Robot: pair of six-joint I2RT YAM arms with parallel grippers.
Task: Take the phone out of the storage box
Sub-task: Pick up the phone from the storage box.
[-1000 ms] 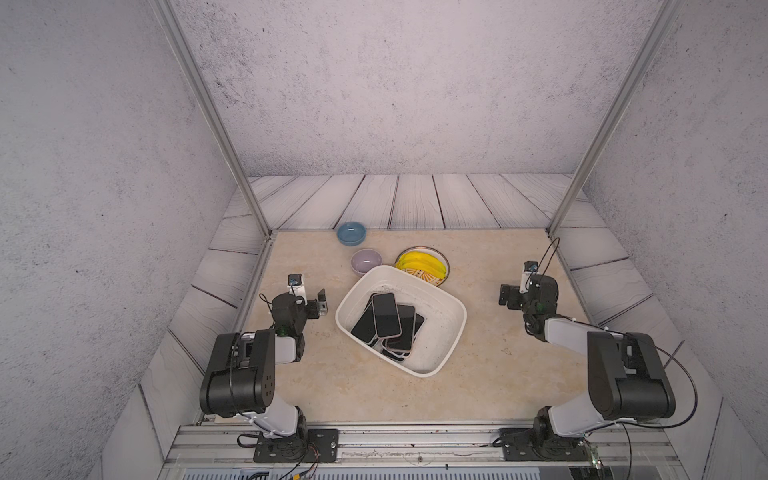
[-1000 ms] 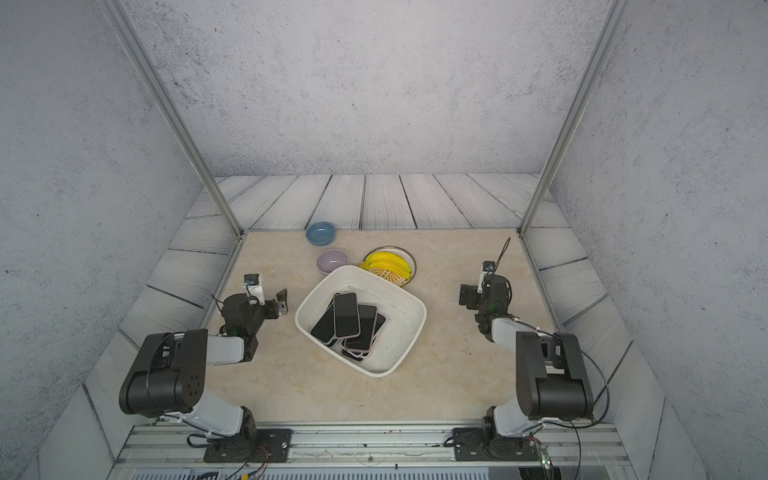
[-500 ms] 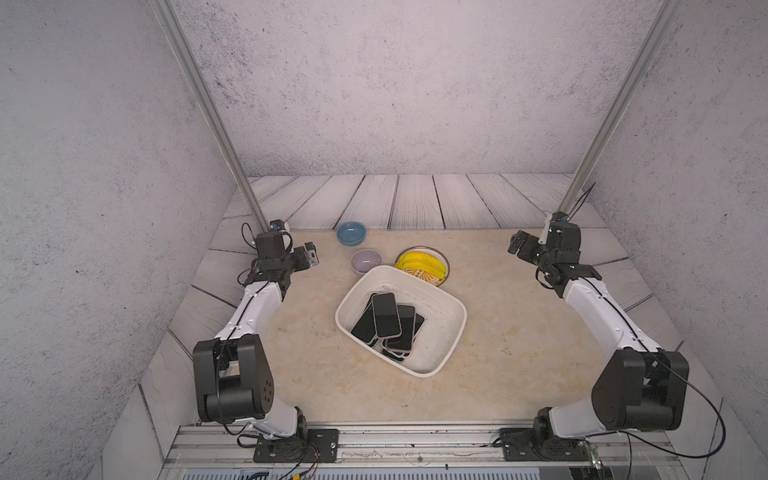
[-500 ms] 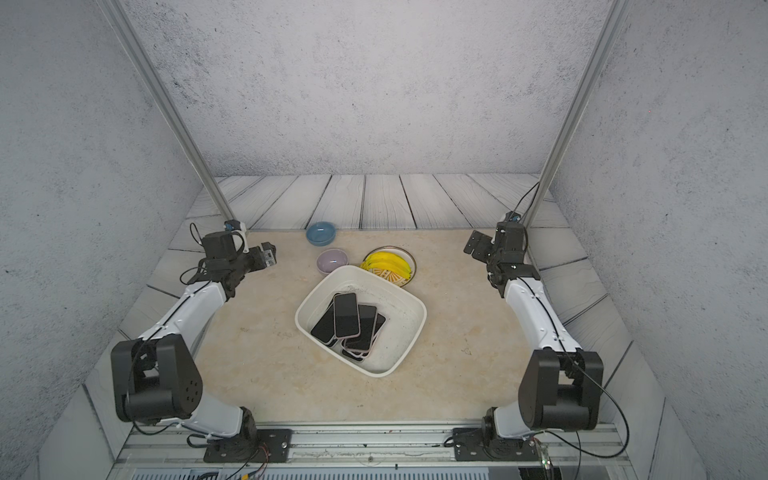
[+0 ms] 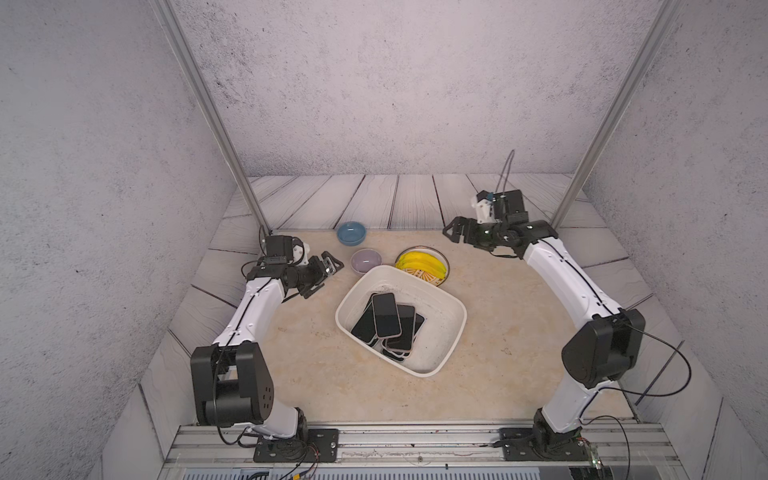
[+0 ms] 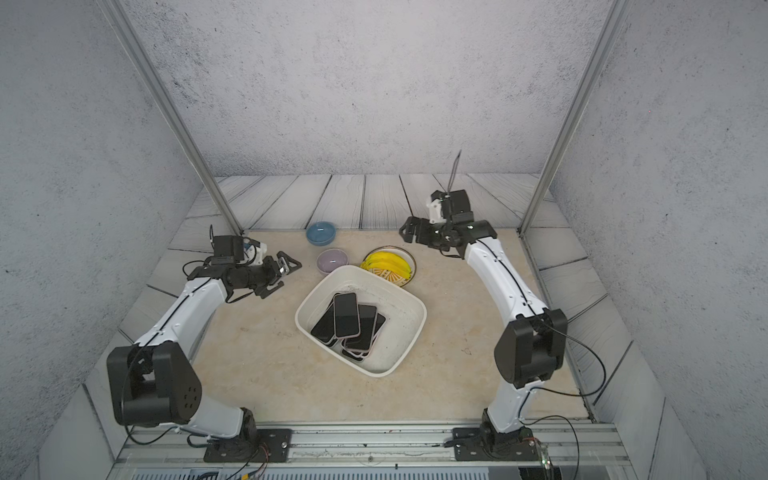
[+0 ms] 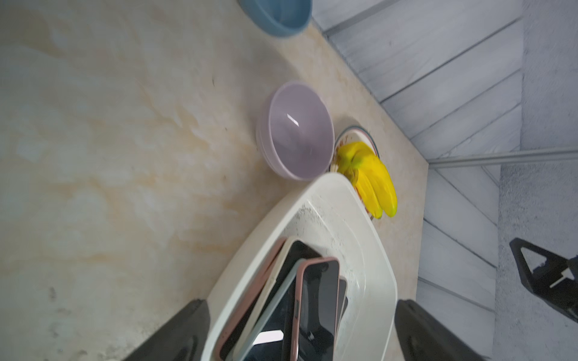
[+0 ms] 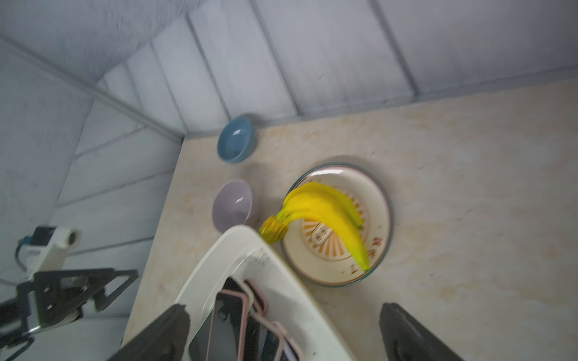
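Note:
The white storage box (image 5: pixel 441 332) (image 6: pixel 409 332) sits mid-table and holds several overlapping dark-screened phones. The top phone (image 5: pixel 385 314) (image 6: pixel 346 314) has a pink case and lies face up. My left gripper (image 5: pixel 326 276) (image 6: pixel 286 276) hovers open, left of and behind the box, pointing toward it. My right gripper (image 5: pixel 453 230) (image 6: pixel 407 232) hangs open behind the box to its right, over the table's back edge. In the left wrist view the open gripper (image 7: pixel 300 301) frames the box (image 7: pixel 369 275) and a phone (image 7: pixel 319 300). The right wrist view shows its gripper (image 8: pixel 284 308) open above the box corner (image 8: pixel 237 237) and a phone (image 8: pixel 225 325).
A blue bowl (image 5: pixel 351 232) stands at the back. A lilac bowl (image 5: pixel 365 261) and a plate (image 5: pixel 445 261) of bananas (image 5: pixel 419 264) sit just behind the box, almost touching its rim. Slanted metal posts and textured walls close in both sides.
Both arms have unfolded from a low tucked pose, reached toward the back, then swung inward toward the box. Both grippers stayed open. The box and phones have not moved.

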